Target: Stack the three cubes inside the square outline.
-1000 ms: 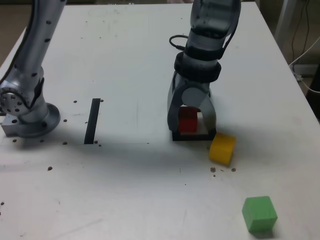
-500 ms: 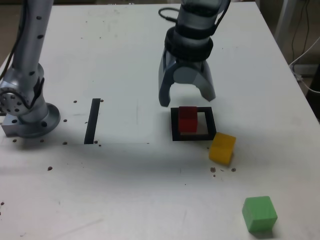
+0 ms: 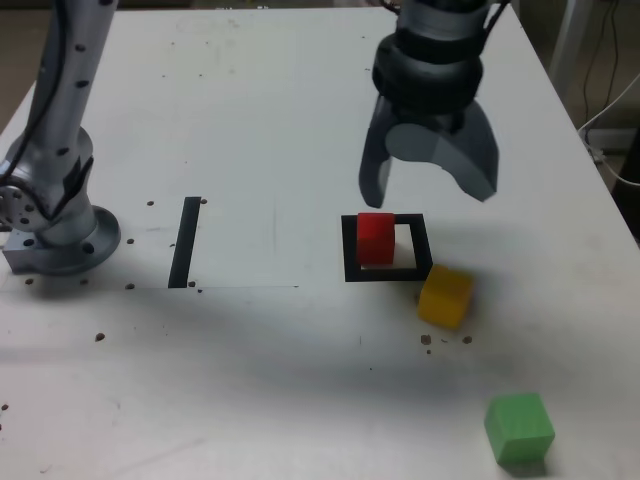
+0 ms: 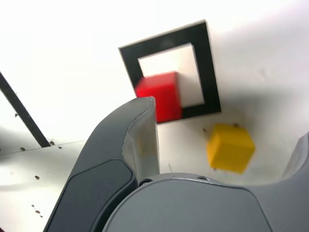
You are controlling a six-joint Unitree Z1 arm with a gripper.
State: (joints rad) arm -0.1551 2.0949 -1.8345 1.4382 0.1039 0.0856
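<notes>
While jaws (image 3: 428,190) hang spread and empty, red cube (image 3: 376,238) inside square outline (image 3: 350,250), yellow cube (image 3: 444,296) beside it

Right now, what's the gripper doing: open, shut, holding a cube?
Gripper: open, jaws spread wide, holding nothing; it hangs above the red cube, which sits in the square outline.

Red cube (image 3: 376,236), black square outline (image 3: 386,272)
</notes>
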